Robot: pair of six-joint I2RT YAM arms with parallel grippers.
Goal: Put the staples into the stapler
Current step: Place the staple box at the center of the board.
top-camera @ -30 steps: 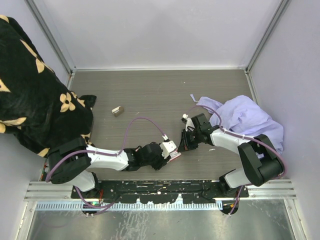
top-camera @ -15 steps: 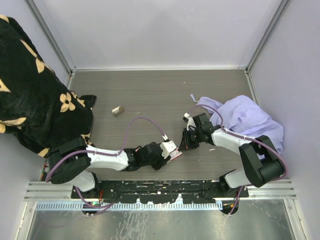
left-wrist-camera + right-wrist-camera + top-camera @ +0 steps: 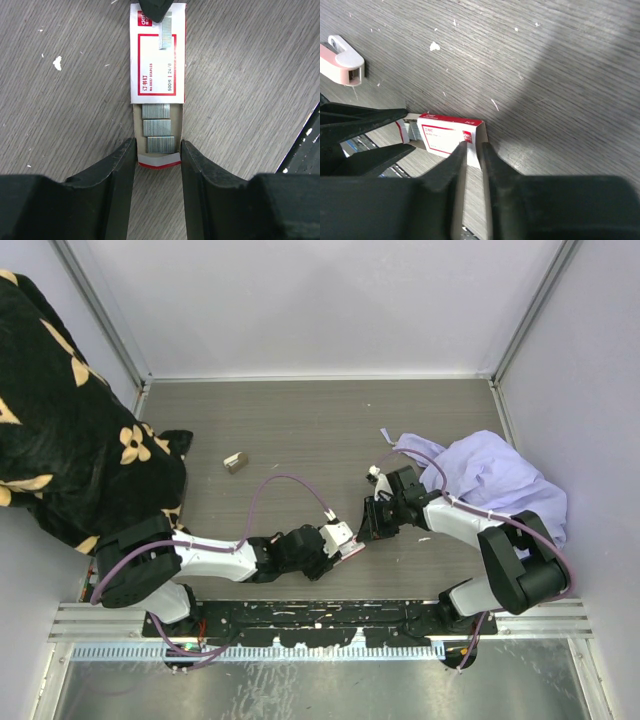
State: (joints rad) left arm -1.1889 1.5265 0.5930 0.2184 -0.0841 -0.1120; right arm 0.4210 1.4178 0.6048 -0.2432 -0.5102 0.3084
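Note:
The staples [image 3: 156,75], a red-and-white box, lie flat on the wooden table with the tan tray slid out toward me. Several grey strips [image 3: 159,127] sit in the tray. My left gripper [image 3: 156,150] is shut on the tray's end, one finger on each side. At the box's far end my right gripper [image 3: 474,147] stands over the open flap, its fingertips only narrowly parted. A short staple strip [image 3: 165,37] lies on the box lid just below a right fingertip [image 3: 155,7]. From above, both grippers [image 3: 345,540] [image 3: 366,523] meet near the front middle. A small pink-and-white piece [image 3: 340,62], seemingly the stapler [image 3: 236,461], lies apart.
A crumpled lilac cloth [image 3: 490,480] lies on the right of the table behind my right arm. A black fabric with tan flowers [image 3: 60,420] covers the left side. Grey walls close in the table on three sides.
My right gripper's fingertips have parted slightly at the far end of the box. My left gripper and the box have not moved.

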